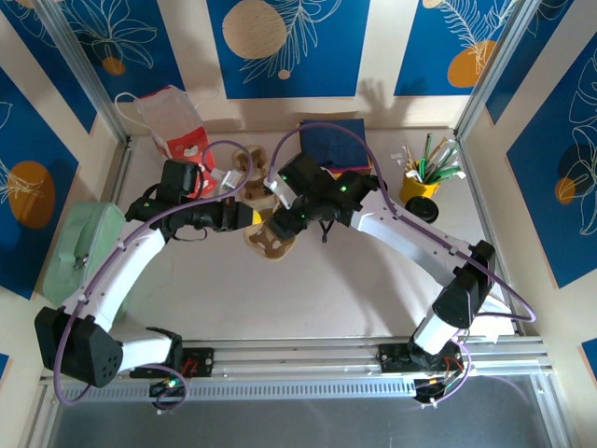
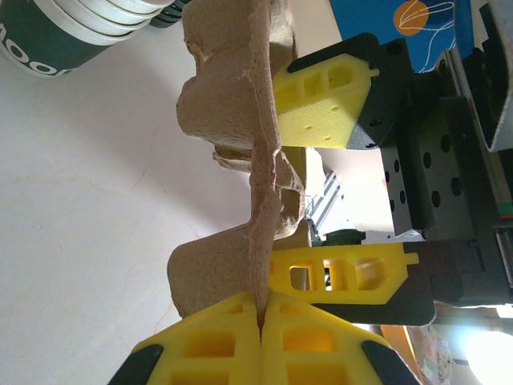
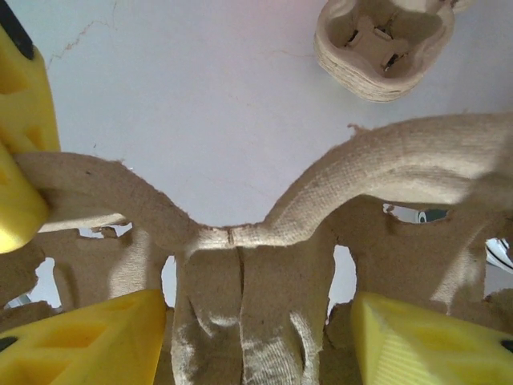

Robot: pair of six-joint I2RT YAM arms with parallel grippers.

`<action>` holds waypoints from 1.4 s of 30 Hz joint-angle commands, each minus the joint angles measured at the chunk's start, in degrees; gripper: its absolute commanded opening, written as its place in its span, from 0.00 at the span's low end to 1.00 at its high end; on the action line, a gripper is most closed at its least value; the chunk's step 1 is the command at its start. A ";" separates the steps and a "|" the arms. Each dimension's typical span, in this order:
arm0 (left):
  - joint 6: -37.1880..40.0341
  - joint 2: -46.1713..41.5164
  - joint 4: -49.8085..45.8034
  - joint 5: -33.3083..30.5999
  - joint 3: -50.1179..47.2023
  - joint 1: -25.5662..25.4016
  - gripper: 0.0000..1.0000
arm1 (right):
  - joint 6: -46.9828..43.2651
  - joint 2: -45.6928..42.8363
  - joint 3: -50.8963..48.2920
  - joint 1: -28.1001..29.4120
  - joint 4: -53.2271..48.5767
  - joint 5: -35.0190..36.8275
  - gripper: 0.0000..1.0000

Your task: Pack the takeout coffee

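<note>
You can't tell where the lidded coffee cup stands. High above the middle of the surface (image 1: 317,299), the pulp cup carrier (image 1: 271,241) has your left tool (image 2: 260,317) clamped tight on its rim from 9 o'clock. Your right tool (image 3: 256,337), reaching in from 2 o'clock, stands part open astride the carrier's centre post.

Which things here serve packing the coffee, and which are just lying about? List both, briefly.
For the job:
- pulp cup carrier
- left gripper, shut on the carrier's edge
- right gripper, open around the carrier's middle

Lying about:
- stack of spare carriers
- yellow pen cup
- pale green pouch
</note>
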 commanded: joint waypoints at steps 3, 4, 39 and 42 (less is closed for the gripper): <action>-0.39 -0.09 1.60 0.88 -0.29 0.64 0.01 | 0.83 1.47 1.40 0.39 -0.33 -0.07 0.62; -0.48 -0.10 1.69 0.88 -0.37 0.64 0.01 | 0.84 1.56 1.42 0.36 -0.47 0.12 0.62; -2.07 0.51 2.09 -1.09 2.78 0.71 0.30 | -0.46 -0.09 0.46 0.17 -0.86 1.18 0.44; -1.41 -0.62 0.10 -5.68 4.93 1.70 0.42 | -0.39 -0.23 -0.21 0.05 -0.84 1.16 0.43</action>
